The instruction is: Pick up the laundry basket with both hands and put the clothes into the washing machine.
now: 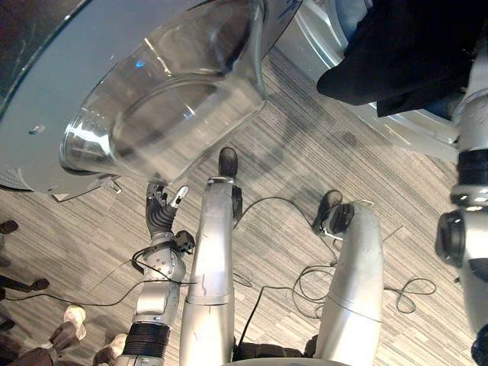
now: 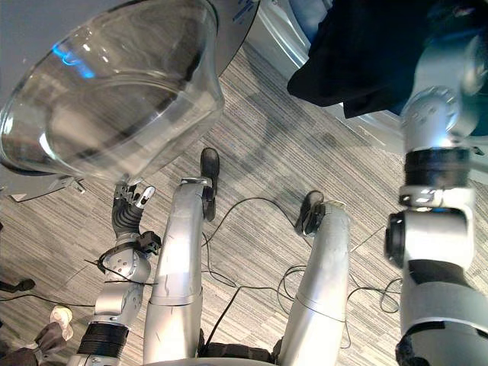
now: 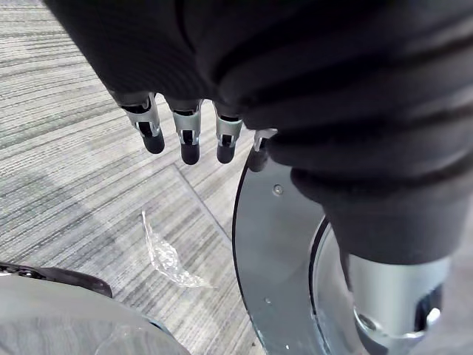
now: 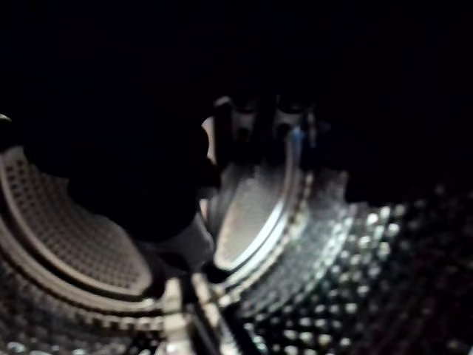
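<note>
Right wrist view looks into the perforated drum (image 4: 347, 281) of the washing machine (image 1: 396, 126). There the right hand (image 4: 255, 118) shows faintly in the dark beside a black mass of clothes (image 1: 404, 61), and I cannot tell whether it is clamped on cloth or free. Seen from the head, the clothes lie bunched across the lip of the machine's opening. They seem to be partly inside and partly hanging over the front, with the right arm (image 1: 474, 114) reaching up into them. The left hand (image 1: 162, 204) hangs over the striped floor (image 1: 305, 152) just below the open glass door (image 1: 168, 99), fingers straight and apart, holding nothing. The loading looks near its end but not finished. The main risk, as I judge it, is the overhanging cloth. If the right hand draws out with fabric caught on it, or releases too close to the lip, the bundle could slide out onto the floor. The left hand is also near the door's rim, so raising it carelessly could knock the door.
</note>
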